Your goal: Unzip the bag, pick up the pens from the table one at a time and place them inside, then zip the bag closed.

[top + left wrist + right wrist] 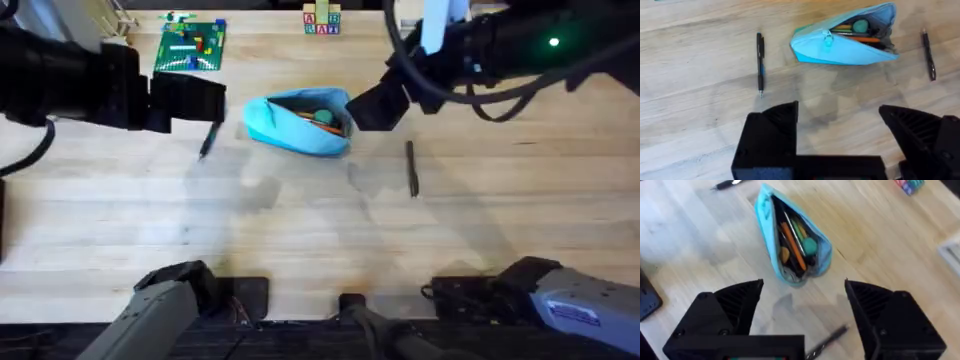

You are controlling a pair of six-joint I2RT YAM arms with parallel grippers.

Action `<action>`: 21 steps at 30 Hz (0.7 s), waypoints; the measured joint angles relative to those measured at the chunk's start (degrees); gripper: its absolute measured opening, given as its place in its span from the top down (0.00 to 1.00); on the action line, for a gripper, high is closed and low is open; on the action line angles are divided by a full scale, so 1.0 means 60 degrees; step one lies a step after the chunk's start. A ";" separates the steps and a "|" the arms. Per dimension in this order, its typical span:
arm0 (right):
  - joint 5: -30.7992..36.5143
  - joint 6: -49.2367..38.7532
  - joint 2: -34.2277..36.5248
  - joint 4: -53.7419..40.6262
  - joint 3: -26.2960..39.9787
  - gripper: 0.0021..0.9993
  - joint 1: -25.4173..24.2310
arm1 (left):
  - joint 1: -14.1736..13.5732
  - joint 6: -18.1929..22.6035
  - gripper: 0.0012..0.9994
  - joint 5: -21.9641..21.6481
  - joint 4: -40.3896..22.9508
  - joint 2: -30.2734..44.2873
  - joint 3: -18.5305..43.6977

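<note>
the bag point(300, 124) lies on the desk point(300, 220) near its middle, toward the far side. its zipper is open: the mouth gapes at the end toward the right arm, and the left wrist view shows the small pull tab point(827, 38) sitting partway along the seam. inside the opening, an orange stick, a green item and dark items are visible against the lining.

two pens remain on the desk, one on each side of the bag, neither touching it. the left pen point(208, 141) lies just beyond the bag's closed end, angled slightly, near the left hand. the right pen point(411, 166) lies on the other side of the bag, nearly in line with the overhead view's vertical, a little nearer the arm bases than the bag.

the left hand point(840, 125) hovers above the desk beside the left pen, its fingers spread wide with nothing between them. the right hand point(802, 295) hangs high above the desk beside the open end of the bag, fingers likewise spread and holding nothing; the right pen shows just below its fingers in the right wrist view.

a green baseplate point(190, 46) carrying small coloured bricks sits at the far left of the desk, and a stack of lettered blocks point(321, 20) stands at the far edge, both well apart from the bag.
</note>
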 joint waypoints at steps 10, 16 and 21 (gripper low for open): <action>0.2403 0.1873 -0.0427 -0.2011 0.0000 0.00 0.0000 | 0.0000 0.0000 0.00 -0.0002 0.0000 0.0000 0.0000; 0.3702 0.2773 -0.0427 -0.3083 0.0000 0.00 0.0000 | 0.0000 0.0000 0.00 -0.0056 0.0000 0.0002 0.0000; 0.4468 0.4118 -0.0427 -0.3860 0.0000 0.00 0.0000 | 0.0000 0.0000 0.00 -0.0069 0.0000 0.0000 0.0000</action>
